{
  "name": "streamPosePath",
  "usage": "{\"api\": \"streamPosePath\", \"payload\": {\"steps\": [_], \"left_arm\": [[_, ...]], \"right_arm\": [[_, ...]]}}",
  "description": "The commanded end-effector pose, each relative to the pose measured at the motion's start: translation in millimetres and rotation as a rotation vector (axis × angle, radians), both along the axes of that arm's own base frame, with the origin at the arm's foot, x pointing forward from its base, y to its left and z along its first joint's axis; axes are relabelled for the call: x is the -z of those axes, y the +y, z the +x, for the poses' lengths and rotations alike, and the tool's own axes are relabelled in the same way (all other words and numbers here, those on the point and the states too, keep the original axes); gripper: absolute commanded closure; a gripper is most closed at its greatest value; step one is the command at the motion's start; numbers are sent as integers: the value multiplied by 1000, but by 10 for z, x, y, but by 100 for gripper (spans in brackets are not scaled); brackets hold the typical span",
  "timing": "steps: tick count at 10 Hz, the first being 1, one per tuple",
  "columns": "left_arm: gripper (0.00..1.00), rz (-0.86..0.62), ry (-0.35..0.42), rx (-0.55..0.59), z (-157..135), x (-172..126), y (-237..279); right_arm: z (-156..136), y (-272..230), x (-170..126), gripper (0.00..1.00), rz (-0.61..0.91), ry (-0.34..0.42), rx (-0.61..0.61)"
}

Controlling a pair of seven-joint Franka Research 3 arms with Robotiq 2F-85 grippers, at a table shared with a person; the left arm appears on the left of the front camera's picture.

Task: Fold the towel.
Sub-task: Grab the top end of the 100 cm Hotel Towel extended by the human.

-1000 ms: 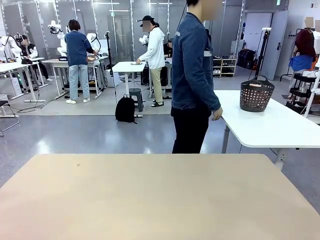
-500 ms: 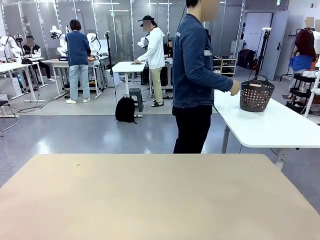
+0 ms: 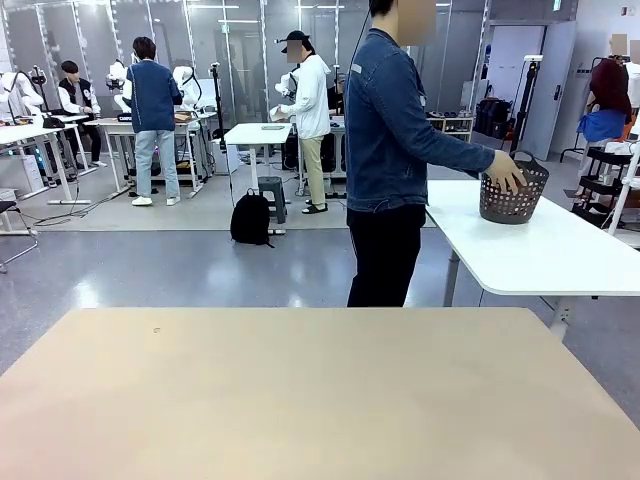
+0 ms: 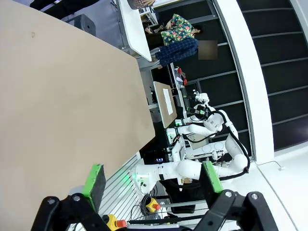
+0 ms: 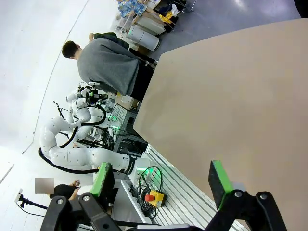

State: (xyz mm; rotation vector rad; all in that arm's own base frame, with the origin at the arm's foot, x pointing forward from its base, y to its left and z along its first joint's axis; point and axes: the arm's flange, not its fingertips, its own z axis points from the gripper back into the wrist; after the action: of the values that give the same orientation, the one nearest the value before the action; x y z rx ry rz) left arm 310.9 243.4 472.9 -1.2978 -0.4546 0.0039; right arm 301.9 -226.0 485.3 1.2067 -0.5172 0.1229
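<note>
Since our beige counter (image 3: 300, 390) lies bare, we judge the folding has not begun at all. Across it a person (image 3: 385, 150) in a denim jacket stands turned toward a white counter (image 3: 560, 250) off to our right, one hand (image 3: 507, 172) on the rim of a black basket (image 3: 510, 203) standing there. Whether the towel sits inside that basket we cannot tell, as the hand covers its mouth, though we think it likely. Our left claw (image 4: 152, 178) hangs with its green pads (image 4: 95, 179) spread wide and nothing between them; our right claw (image 5: 161, 182) is likewise wide open and holds nothing. Everything is left: the towel must reach our counter, be spread flat, then folded.
</note>
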Motion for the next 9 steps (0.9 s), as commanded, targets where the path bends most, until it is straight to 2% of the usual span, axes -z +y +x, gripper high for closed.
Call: {"api": "streamPosePath", "payload": {"steps": [1,9], "left_arm": [[0,-11,-14,15,-10,5,16],[0,-11,-14,15,-10,5,16]], "right_arm": [[15,-5,-11,0,19,-14,3],[15,-5,-11,0,19,-14,3]]}}
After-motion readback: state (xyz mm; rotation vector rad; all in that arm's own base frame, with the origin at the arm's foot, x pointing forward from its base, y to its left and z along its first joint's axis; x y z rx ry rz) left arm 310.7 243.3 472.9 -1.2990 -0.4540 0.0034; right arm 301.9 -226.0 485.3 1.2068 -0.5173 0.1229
